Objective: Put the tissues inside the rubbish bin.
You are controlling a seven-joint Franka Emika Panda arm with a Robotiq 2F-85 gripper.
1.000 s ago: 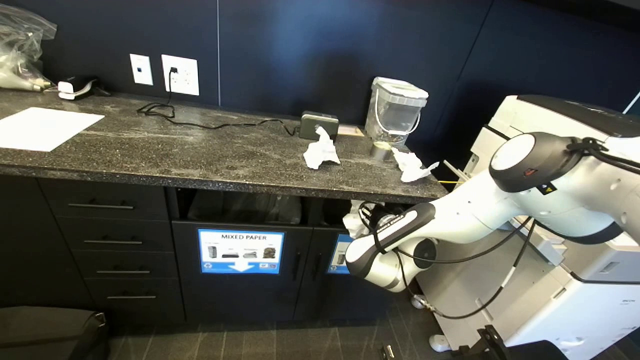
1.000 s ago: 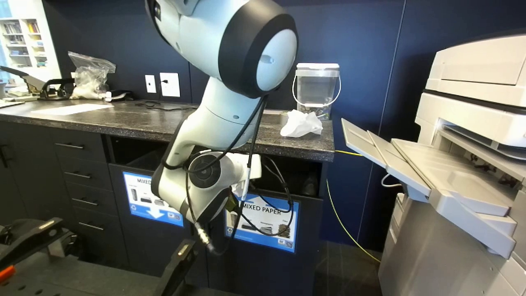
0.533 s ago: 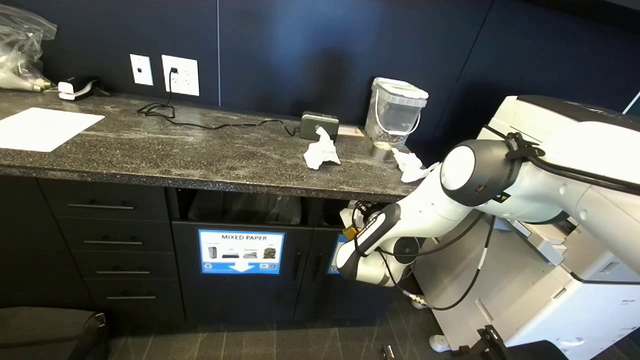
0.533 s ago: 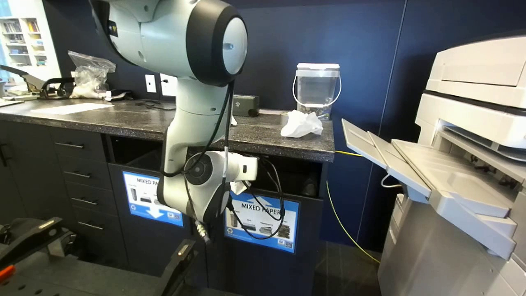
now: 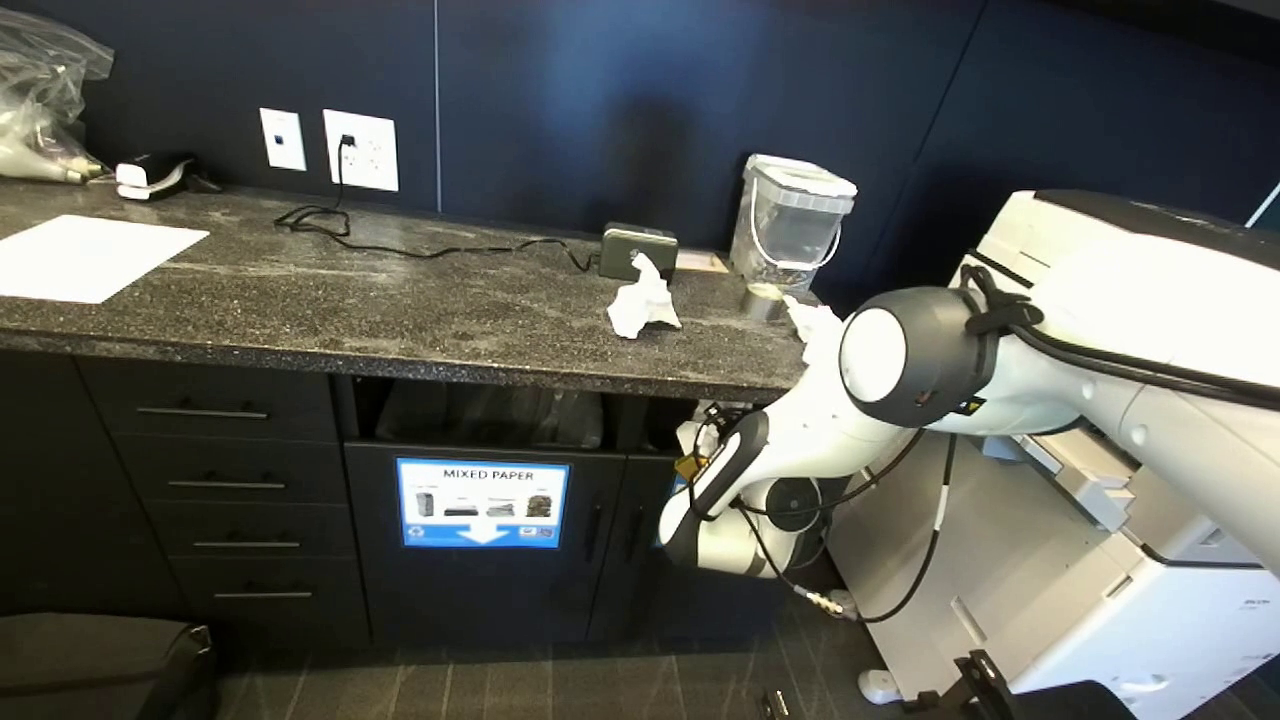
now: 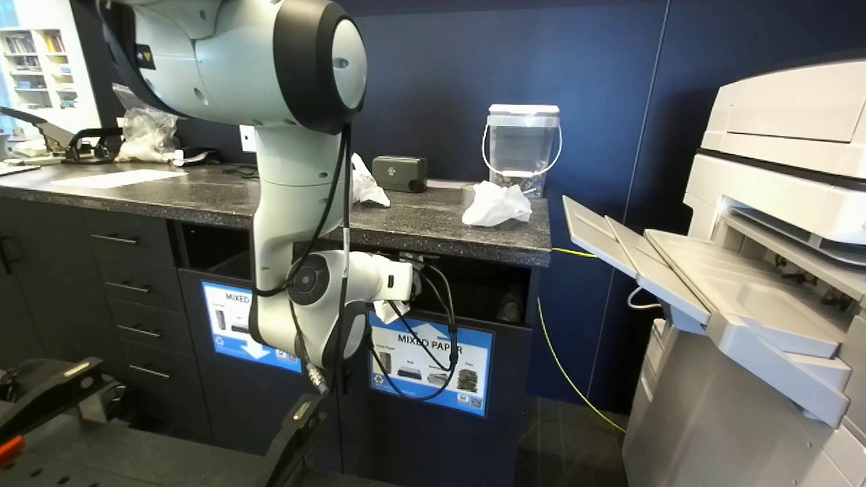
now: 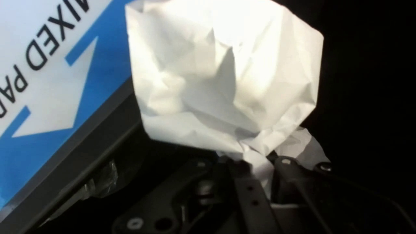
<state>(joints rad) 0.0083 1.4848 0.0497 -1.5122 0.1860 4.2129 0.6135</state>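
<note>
Your gripper (image 7: 260, 162) clamps the held tissue (image 7: 224, 78) at the slot (image 6: 480, 287) of the right bin cabinet (image 6: 509, 385), under the counter (image 5: 400, 300), not yet dropped; 2 are still to do on top, a right tissue (image 6: 497, 204) by the counter's end and a left tissue (image 5: 643, 303). Mind the door rim (image 7: 81, 152) beside your load and the counter edge (image 6: 473, 247) above; more room seems rightward
</note>
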